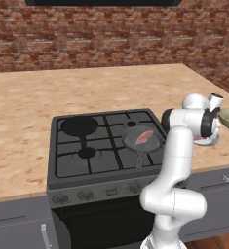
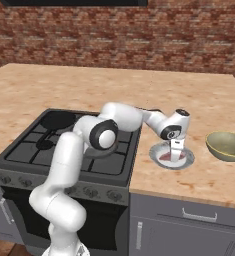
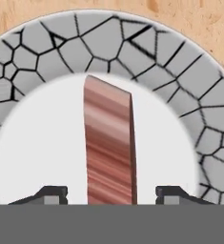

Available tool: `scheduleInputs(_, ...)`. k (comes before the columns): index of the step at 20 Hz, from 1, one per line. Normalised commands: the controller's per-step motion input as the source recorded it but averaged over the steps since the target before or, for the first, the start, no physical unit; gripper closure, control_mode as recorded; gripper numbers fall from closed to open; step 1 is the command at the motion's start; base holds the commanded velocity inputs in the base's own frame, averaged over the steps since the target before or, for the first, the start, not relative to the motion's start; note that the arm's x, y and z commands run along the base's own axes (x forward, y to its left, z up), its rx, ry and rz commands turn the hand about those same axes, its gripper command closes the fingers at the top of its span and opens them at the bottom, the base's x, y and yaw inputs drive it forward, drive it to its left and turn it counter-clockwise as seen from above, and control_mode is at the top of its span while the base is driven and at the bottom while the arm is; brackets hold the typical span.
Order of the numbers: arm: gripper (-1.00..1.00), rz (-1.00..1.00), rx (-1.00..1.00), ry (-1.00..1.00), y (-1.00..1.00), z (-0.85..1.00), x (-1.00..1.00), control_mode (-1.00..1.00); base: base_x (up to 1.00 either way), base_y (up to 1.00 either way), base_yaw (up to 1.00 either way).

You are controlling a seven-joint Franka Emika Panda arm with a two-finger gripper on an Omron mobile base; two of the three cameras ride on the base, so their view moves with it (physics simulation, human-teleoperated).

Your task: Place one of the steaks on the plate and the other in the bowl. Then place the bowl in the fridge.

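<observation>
My end effector (image 3: 111,196) hangs low over the plate (image 3: 32,45) on the desk (image 2: 199,95) right of the stove, jaws spread with clear gaps either side of the steak (image 3: 108,147) between them, so I judge nothing is gripped. That steak lies on the plate's white centre, its long axis running straight away from the fingertips, streaked pinkish-red. The second steak (image 1: 144,136) sits in the frying pan (image 1: 141,141), leftward; the bowl (image 2: 228,145) waits right of the plate.
</observation>
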Motion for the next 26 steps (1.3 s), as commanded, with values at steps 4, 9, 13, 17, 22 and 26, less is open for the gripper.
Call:
scheduleInputs(4, -1.00, 0.00, 0.00, -0.18, 0.10, 0.19, -0.08, -1.00, 0.00, 0.00, 0.00)
scheduleInputs(9, -1.00, 0.00, 0.00, -0.32, 0.02, 0.35, -0.41, -1.00, 0.00, 0.00, 0.00)
scheduleInputs(13, -1.00, 0.00, 0.00, -0.21, 0.20, 0.23, -0.53, -1.00, 0.00, 0.00, 0.00)
scheduleInputs(17, -1.00, 0.02, -0.04, -0.05, 0.49, 0.28, -0.34, -1.00, 0.00, 0.00, 0.00)
scheduleInputs(22, -1.00, 0.14, -0.08, 0.05, 0.46, 0.62, -0.04, -1.00, 0.00, 0.00, 0.00)
scheduleInputs(26, -1.00, 0.20, -0.12, 0.06, 0.34, 0.63, -0.24, -1.00, 0.00, 0.00, 0.00)
